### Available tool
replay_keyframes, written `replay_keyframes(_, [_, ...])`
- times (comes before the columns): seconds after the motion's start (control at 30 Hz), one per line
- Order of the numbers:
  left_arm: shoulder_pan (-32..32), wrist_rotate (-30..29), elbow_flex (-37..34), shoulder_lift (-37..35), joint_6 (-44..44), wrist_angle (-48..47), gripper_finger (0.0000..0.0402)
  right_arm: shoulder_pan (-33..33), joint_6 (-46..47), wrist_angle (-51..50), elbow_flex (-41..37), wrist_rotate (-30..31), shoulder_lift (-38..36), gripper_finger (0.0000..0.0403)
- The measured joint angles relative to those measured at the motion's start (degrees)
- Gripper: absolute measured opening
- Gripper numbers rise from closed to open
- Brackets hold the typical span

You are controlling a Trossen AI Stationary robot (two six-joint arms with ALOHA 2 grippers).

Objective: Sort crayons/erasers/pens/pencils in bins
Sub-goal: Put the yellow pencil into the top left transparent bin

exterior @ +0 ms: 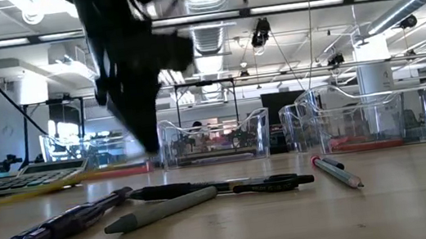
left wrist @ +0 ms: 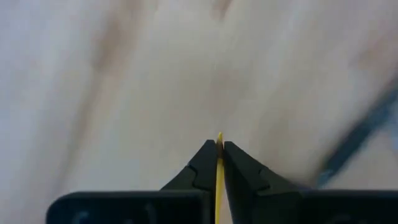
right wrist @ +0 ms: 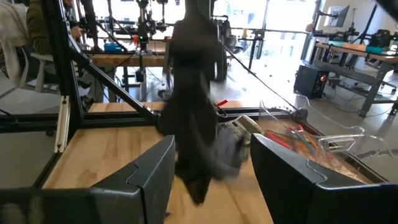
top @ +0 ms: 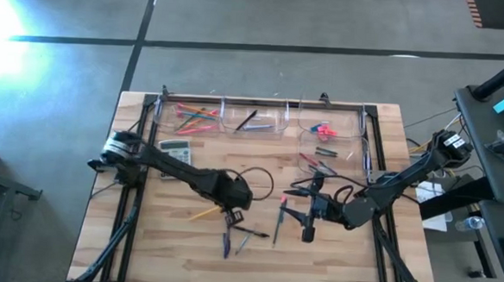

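The left gripper is clamped on a yellow pencil near the middle of the wooden table; the pencil is probably light, stiff and slippery, best pinched mid-shaft; the right gripper hovers half open, empty; clear bins line the far edge; a workshop lies beyond.

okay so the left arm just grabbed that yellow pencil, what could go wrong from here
The left gripper pinches the yellow pencil thinly between its fingers, so it may swing or slip when lifted. Pens lie close beside the gripper and could be knocked. The cable loops across the path toward the bins and might snag.
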Motion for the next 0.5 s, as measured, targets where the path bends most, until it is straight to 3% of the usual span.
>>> replay_keyframes(0.3, [3.0, -6.1, 1.6, -11.3, 2.7, -11.1, 0.0000, 0.6, -0.3, -0.9, -0.1, 0.3, -1.5, 0.0201])
replay_keyframes(0.5, [9.5, -12.2, 6.5, -16.0, 16.3, -14.4, 0.0000, 0.6, -0.4, -0.9, -0.1, 1.4, -1.7, 0.0201])
